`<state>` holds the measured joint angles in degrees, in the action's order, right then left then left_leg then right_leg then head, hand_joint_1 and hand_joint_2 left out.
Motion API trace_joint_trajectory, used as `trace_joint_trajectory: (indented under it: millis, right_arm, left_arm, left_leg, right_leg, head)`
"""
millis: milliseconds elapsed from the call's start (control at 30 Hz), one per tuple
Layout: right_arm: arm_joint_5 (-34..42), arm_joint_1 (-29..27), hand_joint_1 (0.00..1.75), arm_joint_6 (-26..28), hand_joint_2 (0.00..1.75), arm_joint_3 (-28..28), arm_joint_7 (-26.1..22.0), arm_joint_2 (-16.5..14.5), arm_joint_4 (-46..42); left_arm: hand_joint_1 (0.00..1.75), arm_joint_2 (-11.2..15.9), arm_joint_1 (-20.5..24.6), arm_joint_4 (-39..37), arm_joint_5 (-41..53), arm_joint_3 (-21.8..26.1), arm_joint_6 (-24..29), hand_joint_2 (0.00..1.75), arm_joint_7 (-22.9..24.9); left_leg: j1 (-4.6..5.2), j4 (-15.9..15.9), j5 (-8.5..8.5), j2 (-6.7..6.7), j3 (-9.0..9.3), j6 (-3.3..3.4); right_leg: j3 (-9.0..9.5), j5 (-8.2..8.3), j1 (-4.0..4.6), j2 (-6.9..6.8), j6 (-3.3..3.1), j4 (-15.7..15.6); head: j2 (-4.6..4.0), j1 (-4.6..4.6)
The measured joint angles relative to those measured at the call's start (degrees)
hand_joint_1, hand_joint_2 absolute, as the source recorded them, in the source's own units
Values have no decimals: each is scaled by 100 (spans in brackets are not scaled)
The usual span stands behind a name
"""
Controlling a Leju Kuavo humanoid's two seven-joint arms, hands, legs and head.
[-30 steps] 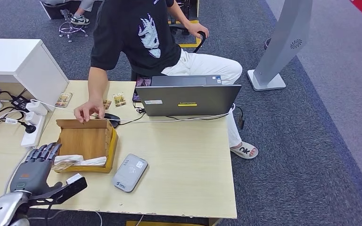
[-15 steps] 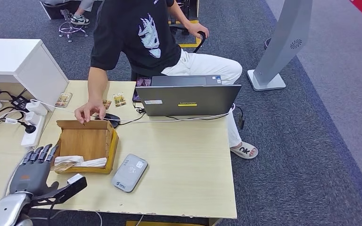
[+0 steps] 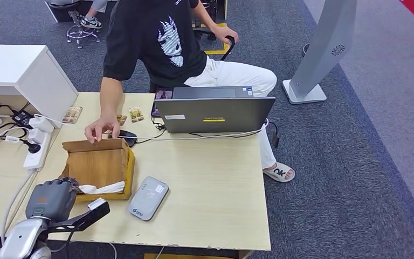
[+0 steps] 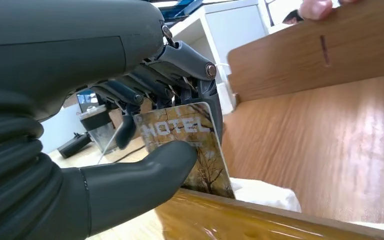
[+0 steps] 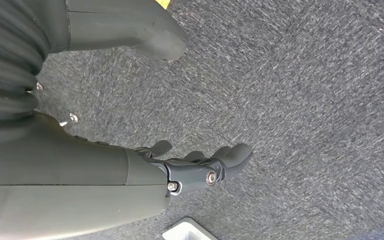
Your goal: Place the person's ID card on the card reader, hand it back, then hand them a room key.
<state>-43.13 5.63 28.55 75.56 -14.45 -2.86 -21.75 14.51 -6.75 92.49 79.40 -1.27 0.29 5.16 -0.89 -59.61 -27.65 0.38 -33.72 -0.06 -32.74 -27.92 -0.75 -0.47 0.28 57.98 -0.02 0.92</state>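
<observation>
We are working at the left end of the desk [image 3: 215,189], where our left hand [image 3: 53,198] is curling its fingers at the near-left corner of the wooden box [image 3: 98,164]. Up close in the left wrist view, the thumb [image 4: 145,172] is pressing a room key [image 4: 192,150] printed HOTEL against the darker fingers, so this hand is gripping the key just above the box's near wall, with white paper [image 3: 103,188] lying inside beside it.

At about twelve o'clock from the box, the person's hand [image 3: 100,129] is resting on its far rim, close to a dark mouse [image 3: 128,135]. At about three o'clock from the box's near corner, the grey card reader [image 3: 149,197] is lying flat on the desk with nothing on it. Farther on, at one o'clock from the reader, the laptop [image 3: 215,113] is standing open toward the person.

Our right hand [image 5: 200,167] is hanging over grey carpet, fingers loosely apart and holding nothing.

We are judging that the ID steps are behind us, since the reader is bare and no ID card is visible, though we cannot confirm this. What is left is lifting the key clear of the box and carrying it toward the person at twelve o'clock.
</observation>
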Motion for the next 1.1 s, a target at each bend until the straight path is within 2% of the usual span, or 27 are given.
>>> trace_joint_trajectory:
  millis: [300,733,1100]
  right_arm:
    - [-10,6,0,-15,175,-27,-21,13,0]
    - [-10,9,0,-20,175,-32,-31,16,0]
    - [-37,32,0,-92,175,-101,-65,23,-4]
  left_arm:
    - [175,-197,64,-113,138,0,125,175,-118]
    - [175,-338,121,-135,497,30,287,175,-100]
    - [175,-636,569,107,1007,310,764,175,24]
  left_leg:
    - [1,0,0,-1,0,0]
    - [1,-1,0,-1,0,1]
    - [1,-2,1,-2,0,0]
  right_leg:
    - [0,0,-1,0,0,0]
    - [0,0,-1,0,0,0]
    - [1,1,-1,-2,0,0]
  head:
    - [0,0]
    - [0,0]
    - [0,0]
